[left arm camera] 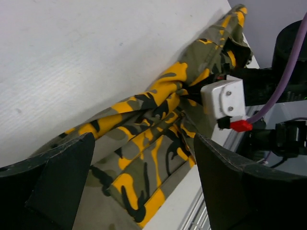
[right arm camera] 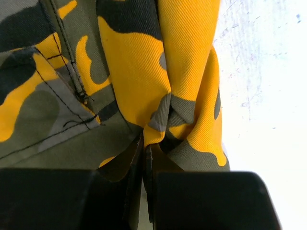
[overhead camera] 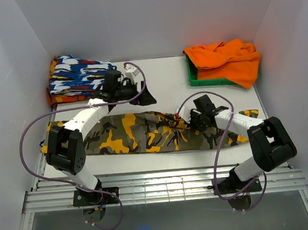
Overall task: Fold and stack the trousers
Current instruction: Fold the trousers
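top external: camouflage trousers (overhead camera: 139, 133) lie stretched left to right across the near half of the tabletop (overhead camera: 167, 74), one end at the left edge and the other under the right arm. the right gripper (overhead camera: 189, 118) is down on their far edge, right of centre. the left gripper (overhead camera: 144, 94) hangs wide open just beyond that edge, carrying nothing. a blue-white-red folded garment (overhead camera: 79, 74) sits far left, and an orange cloth (overhead camera: 227, 58) spills over a green bin (overhead camera: 204, 79) far right. the bare tabletop between them looks the roomiest ground for a fold. white walls close both sides, and a metal rail (overhead camera: 165, 188) runs along the near edge, close to the cloth.

left wrist: open fingers (left arm camera: 57, 182) frame a bunched, ridged run of trousers, with a white connector block (left arm camera: 223, 98) on the right arm at its far end. the tabletop's near edge lies just beside the cloth.

right wrist: jaws are shut on a small pleat of fabric near a seam (right arm camera: 72, 72). the twill looks soft, light and limp, likely to sag and drag rather than hold shape. a pinch at a seam or doubled edge should bite better than a single layer.
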Controlling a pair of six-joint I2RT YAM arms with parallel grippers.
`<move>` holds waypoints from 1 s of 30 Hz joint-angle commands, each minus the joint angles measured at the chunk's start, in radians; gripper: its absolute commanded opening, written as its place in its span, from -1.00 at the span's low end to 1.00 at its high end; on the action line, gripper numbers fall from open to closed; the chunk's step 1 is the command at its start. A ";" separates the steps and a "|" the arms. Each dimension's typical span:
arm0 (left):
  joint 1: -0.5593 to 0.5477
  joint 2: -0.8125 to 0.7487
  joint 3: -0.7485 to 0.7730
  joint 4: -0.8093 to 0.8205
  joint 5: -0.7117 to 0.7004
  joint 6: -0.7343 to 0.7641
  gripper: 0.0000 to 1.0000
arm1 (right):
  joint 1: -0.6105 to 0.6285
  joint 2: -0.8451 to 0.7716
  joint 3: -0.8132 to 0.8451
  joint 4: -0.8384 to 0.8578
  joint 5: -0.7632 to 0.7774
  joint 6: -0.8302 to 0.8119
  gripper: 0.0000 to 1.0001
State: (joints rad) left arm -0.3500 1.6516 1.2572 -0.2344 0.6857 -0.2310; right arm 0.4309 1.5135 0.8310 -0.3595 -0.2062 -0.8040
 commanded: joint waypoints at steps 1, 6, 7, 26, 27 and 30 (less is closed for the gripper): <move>-0.072 -0.049 -0.027 0.069 0.037 -0.137 0.88 | 0.048 -0.052 -0.136 0.308 0.175 -0.026 -0.85; -0.165 0.026 -0.018 0.112 -0.006 -0.276 0.49 | 0.103 -0.064 -0.234 0.448 0.269 -0.011 -0.85; -0.187 0.058 -0.019 0.128 -0.006 -0.295 0.46 | 0.106 -0.073 -0.265 0.496 0.272 -0.003 -0.85; -0.259 0.336 -0.044 0.389 -0.141 -0.487 0.60 | 0.114 -0.115 -0.352 0.556 0.226 -0.017 -0.63; -0.261 0.343 -0.041 0.391 -0.144 -0.499 0.61 | 0.115 -0.118 -0.351 0.551 0.225 -0.020 -0.49; -0.261 0.362 -0.054 0.421 -0.144 -0.548 0.62 | 0.117 -0.159 -0.369 0.563 0.226 -0.040 0.03</move>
State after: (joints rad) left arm -0.6022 2.0216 1.1870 0.1368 0.5575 -0.7223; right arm 0.5434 1.3880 0.4927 0.2321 0.0433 -0.8322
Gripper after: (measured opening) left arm 0.808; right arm 0.477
